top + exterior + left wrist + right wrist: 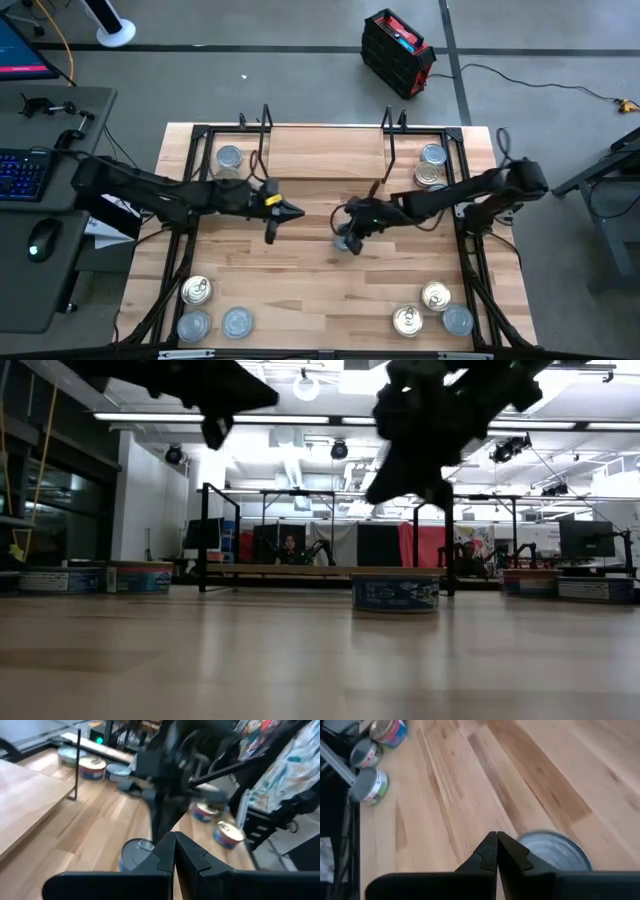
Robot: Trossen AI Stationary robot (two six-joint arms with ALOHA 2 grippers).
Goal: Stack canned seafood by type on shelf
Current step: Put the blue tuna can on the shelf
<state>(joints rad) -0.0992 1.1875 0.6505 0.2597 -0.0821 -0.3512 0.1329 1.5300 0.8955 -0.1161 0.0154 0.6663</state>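
A silver-lidded tin point(348, 243) rests flat on the tabletop near its middle; it also shows in the low view as the tin point(395, 592). My right gripper point(343, 232) hangs shut above it and clear of it, and in the right wrist view the shut gripper point(496, 846) has the tin point(555, 851) just past the fingers. My left gripper point(292, 212), shut and holding nothing, hovers to the tin's left; in its wrist view the gripper point(175, 845) faces the tin point(136, 853). The shelf point(325, 150) stands at the far middle.
More tins lie in groups: at least two at the far left point(229, 157), three at the far right point(432, 156), a gold one point(196, 290) with two silver ones near left, and two gold ones point(435, 296) with a silver one near right. Black frame rails run along both sides.
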